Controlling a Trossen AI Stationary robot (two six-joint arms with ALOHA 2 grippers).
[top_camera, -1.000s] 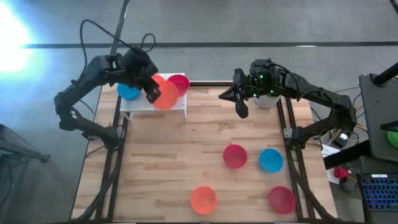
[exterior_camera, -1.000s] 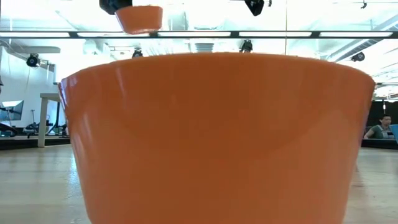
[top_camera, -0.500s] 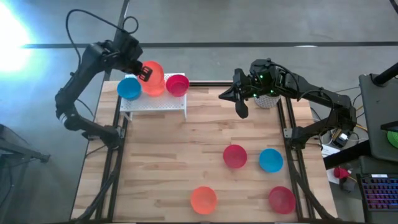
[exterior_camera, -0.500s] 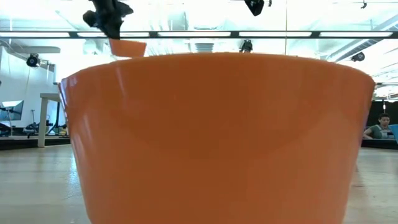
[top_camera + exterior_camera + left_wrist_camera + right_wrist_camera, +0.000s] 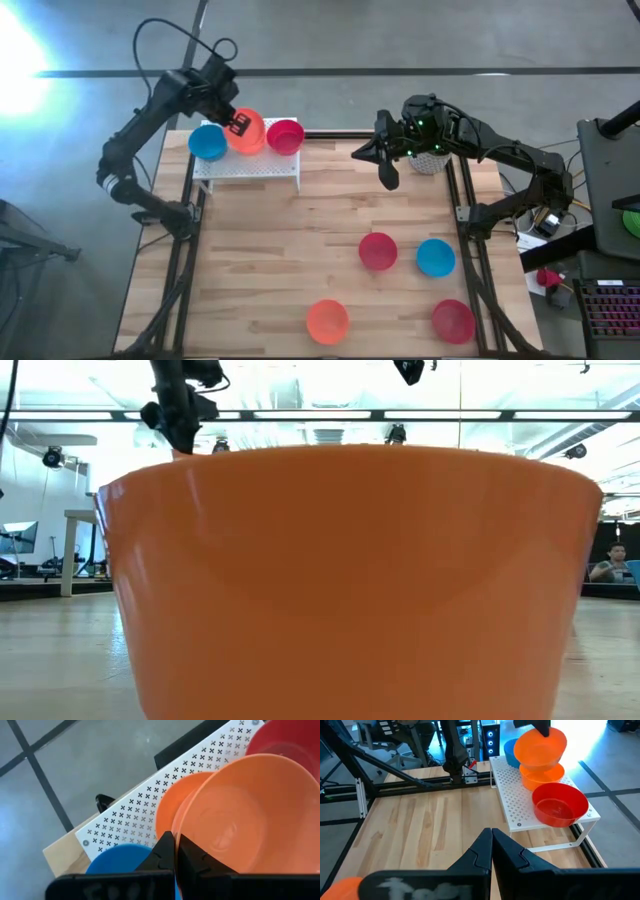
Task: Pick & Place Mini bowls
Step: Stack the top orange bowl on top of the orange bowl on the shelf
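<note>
From above, left gripper (image 5: 238, 124) pinches an orange bowl's (image 5: 248, 130) thin rim over the white rack (image 5: 250, 166), right gripper (image 5: 388, 172) idle, closed; eight bowls counted; wrist view shows another orange bowl (image 5: 175, 807) beneath: light, stiff, glossy-slick, I judge.

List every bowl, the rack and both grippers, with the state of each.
Held orange bowl: gripped at its rim by left gripper, just above another orange bowl on the rack.
Blue bowl: upright on rack.
Red bowl: upright on rack.
White rack: standing at table's far left.
Four bowls on table: upright, untouched.
Right gripper: shut, empty, idle.
</note>
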